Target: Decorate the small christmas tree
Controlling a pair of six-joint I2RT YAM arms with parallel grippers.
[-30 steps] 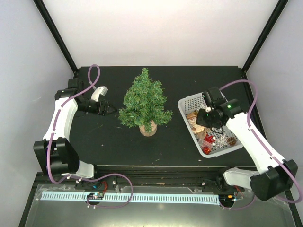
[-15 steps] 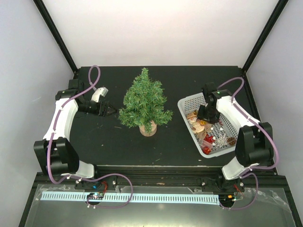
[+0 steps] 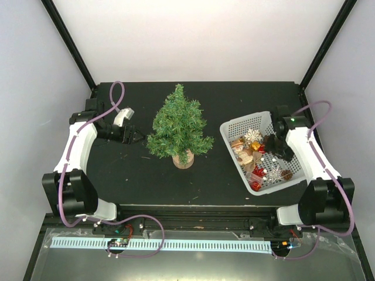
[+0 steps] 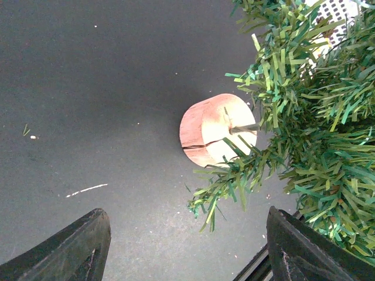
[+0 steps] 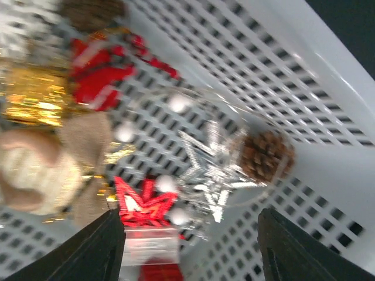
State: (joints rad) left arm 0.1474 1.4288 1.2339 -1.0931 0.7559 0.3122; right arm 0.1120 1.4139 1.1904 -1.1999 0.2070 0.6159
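— Top view status?
— I see the small christmas tree (image 3: 179, 130) at table centre. The left gripper (image 3: 136, 137) is just beside it on the left-edge side, and the right gripper (image 3: 273, 151) is over the basket (image 3: 234, 124) near the right edge.
— Wrist views?
— Left: jaws apart, stump base (image 4: 217, 129) ahead. Right: jaws apart above a pine cone (image 5: 266, 155).

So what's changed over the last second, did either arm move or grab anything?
The right gripper swung toward the right side of the white basket, over the ornaments, open and empty; nothing was grabbed. A white snowflake it had been covering now shows. The left gripper, the small christmas tree and the basket stayed put.
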